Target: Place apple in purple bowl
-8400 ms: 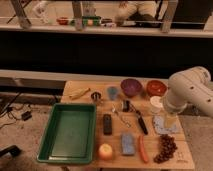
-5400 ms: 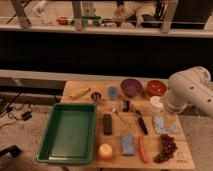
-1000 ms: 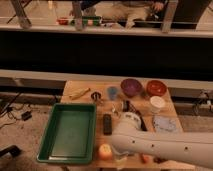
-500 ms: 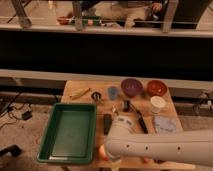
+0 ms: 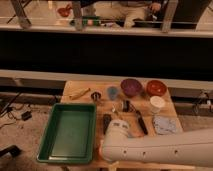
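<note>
The apple is hidden under my white arm at the table's front edge. The purple bowl (image 5: 131,87) stands empty at the back of the table, right of centre. My arm reaches in from the lower right, and my gripper (image 5: 108,149) is at its left end, low over the front edge just right of the green tray. The arm's rounded wrist housing covers the spot beneath it. I see nothing held.
A green tray (image 5: 49,134) fills the left half of the table. A red-orange bowl (image 5: 156,87) and a white cup (image 5: 157,103) stand right of the purple bowl. A grey-blue cloth (image 5: 165,124), dark utensils (image 5: 141,122) and a yellow item (image 5: 80,93) lie around.
Over the last second my arm has slid left and down along the front edge, and it now covers the apple that showed beside the tray.
</note>
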Motion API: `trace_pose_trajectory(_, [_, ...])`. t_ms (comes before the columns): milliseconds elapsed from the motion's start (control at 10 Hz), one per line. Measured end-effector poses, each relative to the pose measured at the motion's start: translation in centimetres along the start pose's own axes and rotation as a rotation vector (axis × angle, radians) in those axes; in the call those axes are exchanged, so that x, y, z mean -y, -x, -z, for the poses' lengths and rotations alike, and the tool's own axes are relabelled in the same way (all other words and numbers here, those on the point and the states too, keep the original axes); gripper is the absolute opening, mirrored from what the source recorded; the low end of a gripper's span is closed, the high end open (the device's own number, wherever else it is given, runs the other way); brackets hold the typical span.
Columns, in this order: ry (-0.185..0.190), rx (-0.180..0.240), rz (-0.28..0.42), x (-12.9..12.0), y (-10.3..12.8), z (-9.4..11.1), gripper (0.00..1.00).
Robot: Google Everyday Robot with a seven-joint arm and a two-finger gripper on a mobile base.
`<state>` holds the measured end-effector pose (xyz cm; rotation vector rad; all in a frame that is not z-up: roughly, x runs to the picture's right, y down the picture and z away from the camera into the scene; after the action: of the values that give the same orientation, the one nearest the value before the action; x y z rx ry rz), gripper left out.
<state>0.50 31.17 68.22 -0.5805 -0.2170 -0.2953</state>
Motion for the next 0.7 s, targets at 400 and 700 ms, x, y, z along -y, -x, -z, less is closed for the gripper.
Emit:
trace_pose_trajectory(400, [0.008,-0.004,0.043,0.8,1.9,-1.9,0.80])
trace_pose_trajectory(700, [0.015,-0.009,0.037,2.0,1.8,-3.1,0.80])
